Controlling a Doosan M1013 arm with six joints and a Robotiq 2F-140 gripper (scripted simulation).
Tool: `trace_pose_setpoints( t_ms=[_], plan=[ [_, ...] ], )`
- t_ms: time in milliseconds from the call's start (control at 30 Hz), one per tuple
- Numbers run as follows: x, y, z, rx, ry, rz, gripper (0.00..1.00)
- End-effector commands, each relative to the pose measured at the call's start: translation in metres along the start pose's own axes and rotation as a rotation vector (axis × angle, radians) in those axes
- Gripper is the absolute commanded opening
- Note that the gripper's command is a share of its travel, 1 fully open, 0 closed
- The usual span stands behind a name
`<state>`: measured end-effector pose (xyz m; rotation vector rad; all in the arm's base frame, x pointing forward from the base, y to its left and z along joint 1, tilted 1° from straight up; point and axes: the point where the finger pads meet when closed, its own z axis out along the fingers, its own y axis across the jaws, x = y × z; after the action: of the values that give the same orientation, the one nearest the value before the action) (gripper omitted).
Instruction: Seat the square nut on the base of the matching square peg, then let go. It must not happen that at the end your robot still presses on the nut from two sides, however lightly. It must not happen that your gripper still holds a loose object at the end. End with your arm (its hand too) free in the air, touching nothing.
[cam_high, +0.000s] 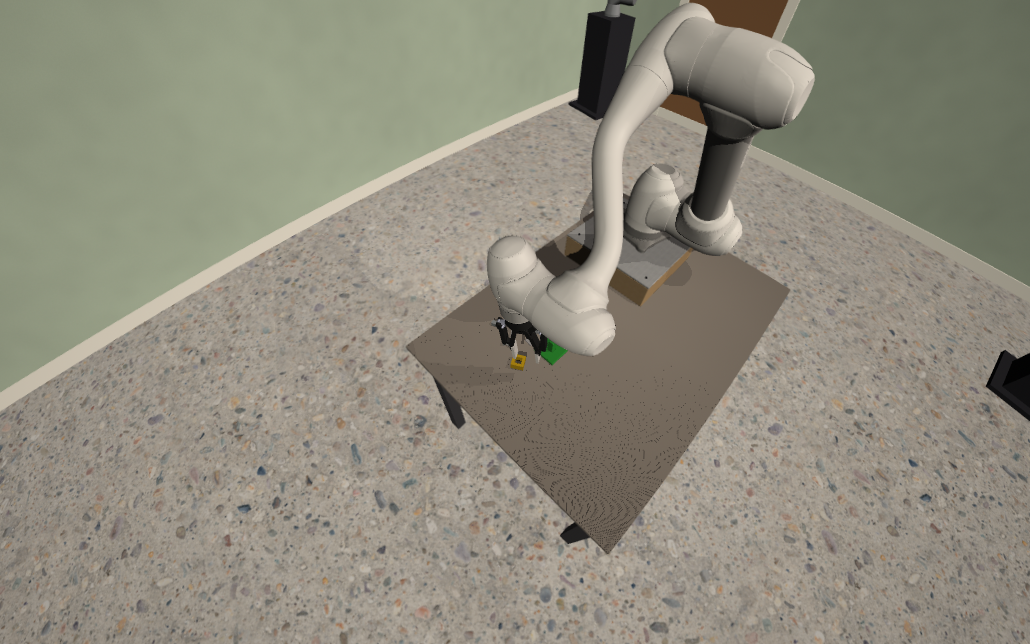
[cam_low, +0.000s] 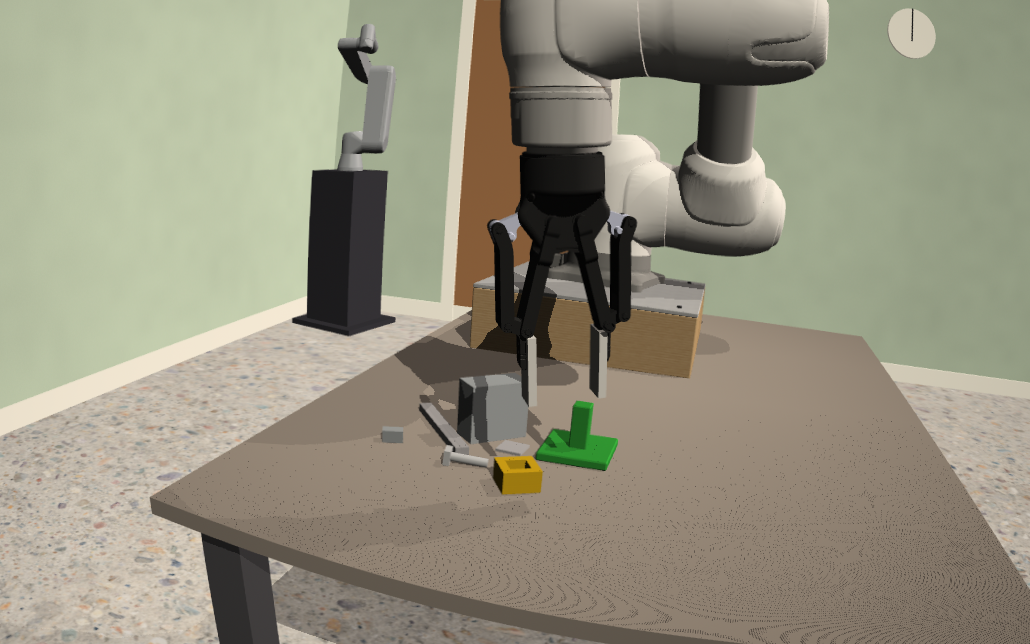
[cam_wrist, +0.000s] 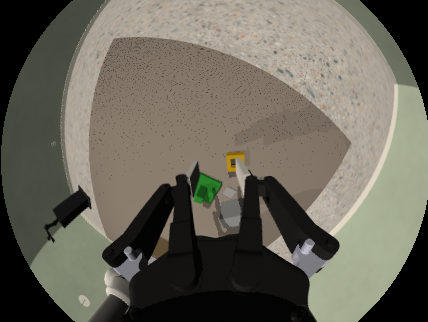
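Note:
The yellow square nut (cam_low: 518, 474) (cam_high: 518, 362) (cam_wrist: 233, 161) lies flat on the table, just in front and to the left of the green square peg (cam_low: 581, 425) (cam_wrist: 206, 189). The peg stands upright on its flat green base (cam_low: 577, 453) (cam_high: 553, 352). My gripper (cam_low: 563, 394) (cam_high: 525, 350) (cam_wrist: 217, 167) points straight down. It hangs a little above the table, behind the nut, between the grey cube and the peg. Its fingers stand partly apart with nothing between them. It does not touch the nut.
A grey cube (cam_low: 492, 406) (cam_wrist: 230, 213) stands left of the peg. A grey bar (cam_low: 442, 426), a small grey block (cam_low: 391, 433) and a grey pin (cam_low: 464, 458) lie near it. The arm's wooden mount box (cam_low: 645, 345) is at the back of the table (cam_low: 759, 493).

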<state>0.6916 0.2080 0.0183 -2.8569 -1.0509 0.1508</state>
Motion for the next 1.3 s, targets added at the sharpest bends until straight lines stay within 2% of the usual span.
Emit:
trace_pose_setpoints(
  t_ms=[0, 533, 733, 1100, 1267],
  plan=[
    [-0.023, 0.026, 0.015, -0.088, 0.042, -0.020, 0.40],
    [-0.027, 0.029, 0.017, -0.100, 0.045, -0.026, 0.40],
    [-0.026, 0.030, 0.025, -0.100, 0.045, -0.025, 0.40],
    [-0.024, 0.038, 0.085, -0.103, 0.043, -0.020, 0.40],
    [-0.024, 0.039, 0.096, -0.104, 0.043, -0.020, 0.40]
  ],
)
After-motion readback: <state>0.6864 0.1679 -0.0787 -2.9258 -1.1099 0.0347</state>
